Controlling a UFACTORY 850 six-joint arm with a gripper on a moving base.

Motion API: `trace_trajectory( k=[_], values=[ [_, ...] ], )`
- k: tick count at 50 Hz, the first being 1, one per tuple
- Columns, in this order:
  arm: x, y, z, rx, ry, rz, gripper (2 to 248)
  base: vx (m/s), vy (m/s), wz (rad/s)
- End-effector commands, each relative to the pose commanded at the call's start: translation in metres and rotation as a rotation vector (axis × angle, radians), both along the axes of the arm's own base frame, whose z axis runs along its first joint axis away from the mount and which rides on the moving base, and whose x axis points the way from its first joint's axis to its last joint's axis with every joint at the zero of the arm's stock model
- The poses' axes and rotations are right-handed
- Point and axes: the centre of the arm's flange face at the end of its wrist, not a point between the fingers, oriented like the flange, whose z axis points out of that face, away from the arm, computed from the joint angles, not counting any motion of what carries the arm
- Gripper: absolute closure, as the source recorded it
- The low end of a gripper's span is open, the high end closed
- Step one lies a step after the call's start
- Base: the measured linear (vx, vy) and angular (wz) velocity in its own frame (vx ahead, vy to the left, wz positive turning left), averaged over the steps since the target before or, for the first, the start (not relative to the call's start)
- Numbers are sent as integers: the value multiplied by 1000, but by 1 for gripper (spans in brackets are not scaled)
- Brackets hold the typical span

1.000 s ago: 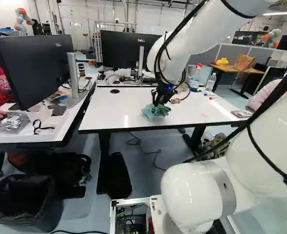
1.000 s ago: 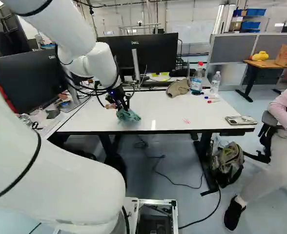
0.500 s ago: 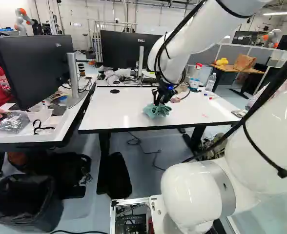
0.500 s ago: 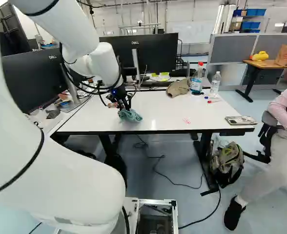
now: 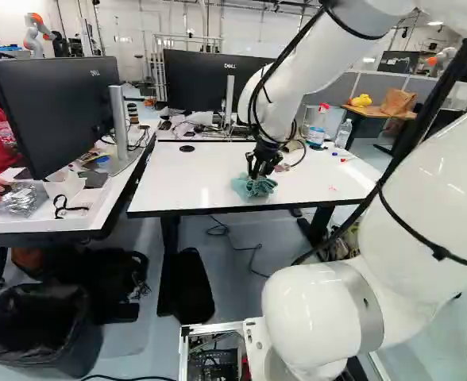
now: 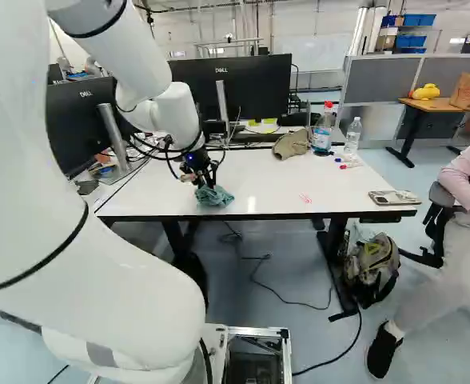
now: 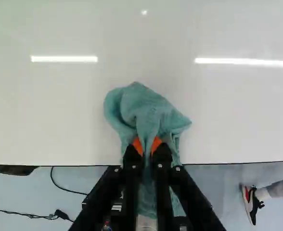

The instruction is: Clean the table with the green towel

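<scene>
My gripper (image 5: 259, 167) is low over the near part of the white table (image 5: 194, 182). It holds the bunched green towel (image 5: 253, 187), which lies against the tabletop close to the near edge. In the wrist view the gripper (image 7: 147, 147) is shut on the towel (image 7: 144, 108), a fold of it pinched between the orange pads. Part of the cloth spreads ahead of the fingers on the table; another part trails back between them past the edge. Small red marks (image 6: 305, 198) show on the tabletop right of the towel in the right base view.
On the table stand a spray bottle (image 6: 322, 132) and a clear bottle (image 6: 353, 136), near a beige cap (image 6: 291, 144), markers (image 6: 349, 166) and a phone (image 6: 395, 197). Monitors (image 6: 233, 96) rise behind. A seated person (image 6: 459, 216) is at the right. Another robot (image 5: 39, 32) stands far back.
My arm has shifted and the gripper, with the towel in its grip, has come down a little toward the tabletop. The base has stayed where it was.
</scene>
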Motion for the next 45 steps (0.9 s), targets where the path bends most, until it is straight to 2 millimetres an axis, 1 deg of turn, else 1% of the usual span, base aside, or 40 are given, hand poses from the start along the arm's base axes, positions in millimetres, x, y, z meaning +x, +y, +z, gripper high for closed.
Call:
trace_trajectory(
  k=[9, 45],
  values=[
    [7, 0, -12, -1, 30, 0, 212, 0, 0, 0],
    [4, 0, -13, -1, 63, 0, 212, 0, 0, 0]
  ],
)
